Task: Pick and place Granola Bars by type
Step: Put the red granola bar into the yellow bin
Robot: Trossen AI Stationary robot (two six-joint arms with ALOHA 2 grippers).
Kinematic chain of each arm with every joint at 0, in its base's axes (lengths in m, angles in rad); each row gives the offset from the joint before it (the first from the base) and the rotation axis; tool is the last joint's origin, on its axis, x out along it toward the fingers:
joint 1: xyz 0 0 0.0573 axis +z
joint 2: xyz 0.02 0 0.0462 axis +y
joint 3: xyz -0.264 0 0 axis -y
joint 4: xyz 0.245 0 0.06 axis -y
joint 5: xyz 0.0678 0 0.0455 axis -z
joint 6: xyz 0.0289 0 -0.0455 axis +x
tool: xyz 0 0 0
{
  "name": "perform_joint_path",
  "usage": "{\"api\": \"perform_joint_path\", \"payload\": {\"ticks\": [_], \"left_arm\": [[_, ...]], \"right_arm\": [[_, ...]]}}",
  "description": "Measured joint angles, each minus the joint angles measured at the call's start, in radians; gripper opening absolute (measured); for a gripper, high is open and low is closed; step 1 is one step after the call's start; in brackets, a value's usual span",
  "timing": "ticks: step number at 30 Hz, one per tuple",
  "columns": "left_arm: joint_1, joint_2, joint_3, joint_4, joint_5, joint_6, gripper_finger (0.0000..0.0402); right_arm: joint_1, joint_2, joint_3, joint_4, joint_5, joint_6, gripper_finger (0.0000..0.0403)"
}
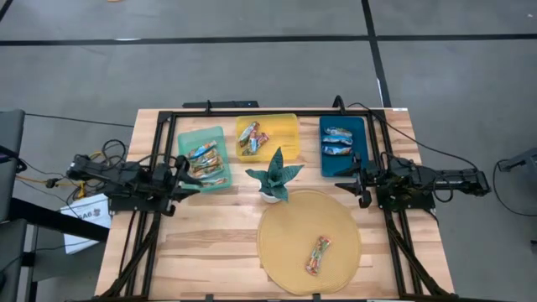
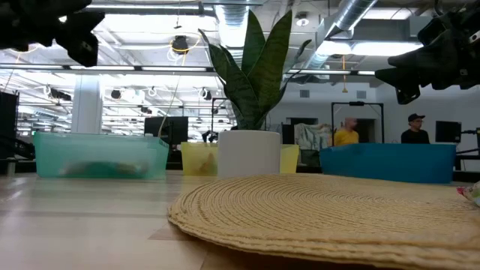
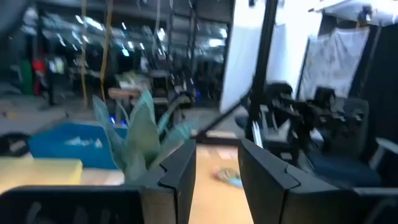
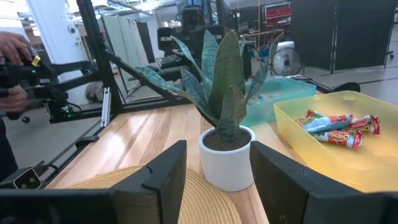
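Lone multicoloured granola bar (image 1: 319, 254) lying on round woven mat (image 1: 281, 252), toward its near right part, well apart from both arms. Other bars already sitting by type: mixed wrappers in green bin (image 1: 220, 138), red-and-orange ones in yellow bin (image 1: 285, 127), blue ones in blue bin (image 1: 359, 126).

Left gripper (image 1: 190, 176) hanging raised beside green bin, fingers (image 3: 180, 174) parted to a narrow gap, holding nothing. Right gripper (image 1: 346, 180) hovering just below blue bin, beside potted plant (image 1: 273, 178), fingers (image 4: 163, 174) spread moderately, holding nothing.

Judging the bar light, wrapper shiny and probably slick, crinkling under pressure, contents likely crushable if squeezed hard. Best taken across the short width at mid-length, coming down from above with fingers spread well wider than the bar; mat weave probably giving slightly underneath.

Writing: red wrapper in yellow bin reading "CHEWY" in right wrist view. No brand legible on mat bar. Sheet of paper (image 1: 84, 216) off table's left edge lettered, unreadable.
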Motion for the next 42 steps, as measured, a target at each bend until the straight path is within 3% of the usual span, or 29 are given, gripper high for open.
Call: {"api": "perform_joint_path", "payload": {"ticks": [6,14,25,42], "left_arm": [[0.0,0.0,-0.072,0.148,-0.062,0.016,0.0112],[0.0,0.0,-0.073,0.07,-0.126,0.086,0.0112],[0.0,0.001,-0.073,-0.07,0.151,-0.105,0.0112],[0.001,0.007,-0.075,-0.073,0.138,-0.115,0.0112]], "right_arm": [[0.0,0.0,0.0,0.0,0.0,0.0,0.0169],[0.0,0.0,0.0,-0.001,0.0,0.0,0.0169],[0.0,0.0,0.0,0.0,0.0,0.0,0.0169],[0.0,0.0,0.0,0.0,0.0,0.0,0.0169]]}}
